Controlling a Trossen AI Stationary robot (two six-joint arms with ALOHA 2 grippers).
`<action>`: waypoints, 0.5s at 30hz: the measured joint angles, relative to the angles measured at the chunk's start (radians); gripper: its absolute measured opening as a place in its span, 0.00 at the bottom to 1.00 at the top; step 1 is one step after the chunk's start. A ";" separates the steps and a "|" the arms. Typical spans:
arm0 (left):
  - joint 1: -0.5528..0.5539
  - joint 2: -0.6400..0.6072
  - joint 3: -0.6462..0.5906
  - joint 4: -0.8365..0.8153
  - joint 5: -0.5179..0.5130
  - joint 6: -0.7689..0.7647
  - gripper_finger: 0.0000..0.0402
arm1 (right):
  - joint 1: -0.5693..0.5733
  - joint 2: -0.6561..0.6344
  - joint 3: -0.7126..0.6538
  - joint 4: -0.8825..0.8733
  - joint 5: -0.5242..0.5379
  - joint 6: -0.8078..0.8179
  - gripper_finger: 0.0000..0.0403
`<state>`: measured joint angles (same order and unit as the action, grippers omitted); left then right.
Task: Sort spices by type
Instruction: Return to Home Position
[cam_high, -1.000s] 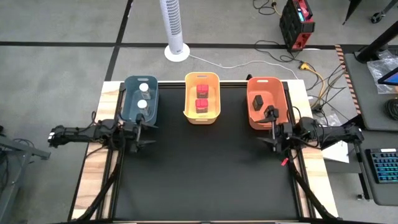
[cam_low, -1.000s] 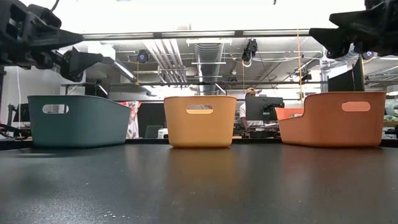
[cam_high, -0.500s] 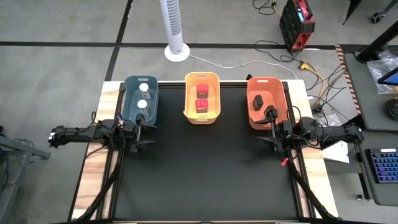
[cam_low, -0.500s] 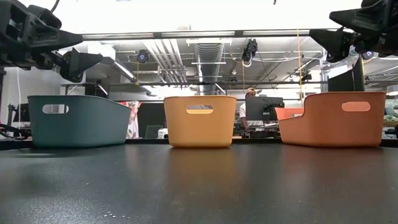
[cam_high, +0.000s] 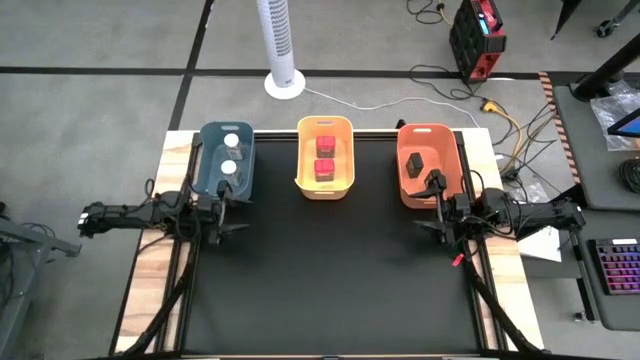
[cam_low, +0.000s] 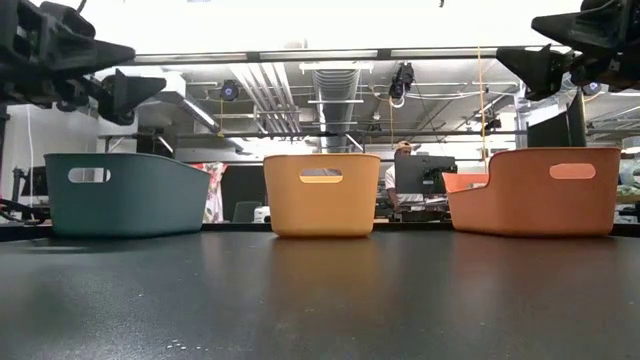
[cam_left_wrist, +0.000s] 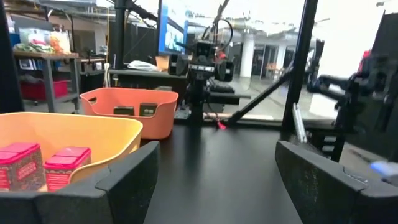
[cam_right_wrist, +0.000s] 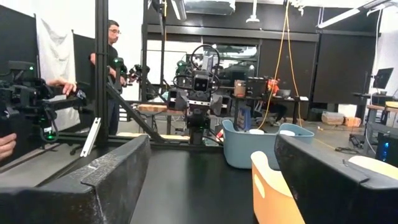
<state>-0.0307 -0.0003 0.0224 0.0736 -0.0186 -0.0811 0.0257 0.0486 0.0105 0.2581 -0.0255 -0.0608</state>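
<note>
Currently all 6 spice jars sit in bins lined up along the far side of the black counter (cam_high: 330, 280).

1. Blue bin (cam_high: 206, 165), far left: holds the 2 white-lid jars (cam_high: 231, 142) (cam_high: 228, 168), one behind the other. The right wrist view shows their white tops just over the rim.
2. Yellow bin (cam_high: 302, 155), centre: holds the 2 red-lid jars (cam_high: 326, 141) (cam_high: 325, 169), also one behind the other. In the left wrist view they stand side by side, upright, against the bin wall.
3. Orange bin (cam_high: 404, 172), far right: holds the 2 dark jars (cam_high: 415, 163) (cam_high: 435, 181), the nearer one close to the bin's near end.

Left claw (cam_high: 236, 214): I read it at the counter's left edge, just beside the near end of the blue bin, raised above the surface in the low view. Fingers are spread wide apart and hold nothing.

Right claw (cam_high: 422, 217): it is at the counter's right edge, just beside the near end of the orange bin, likewise raised. Fingers are spread wide apart and hold nothing.

Both arms lie level and point inward, facing each other across the counter. A person (cam_right_wrist: 112, 59) stands in the room beyond, seen in the right wrist view.
</note>
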 joint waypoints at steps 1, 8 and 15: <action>-0.001 0.000 -0.001 -0.004 0.000 0.013 0.76 | 0.000 0.000 0.000 0.000 0.000 0.001 0.84; -0.001 0.000 -0.012 -0.004 0.001 0.012 0.76 | 0.000 0.000 0.000 0.000 0.000 -0.001 0.85; -0.001 0.000 -0.012 -0.010 0.001 0.013 0.76 | 0.000 0.000 0.000 0.000 0.000 0.001 0.85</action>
<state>-0.0319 -0.0002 0.0101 0.0633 -0.0175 -0.0676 0.0256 0.0486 0.0105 0.2581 -0.0254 -0.0601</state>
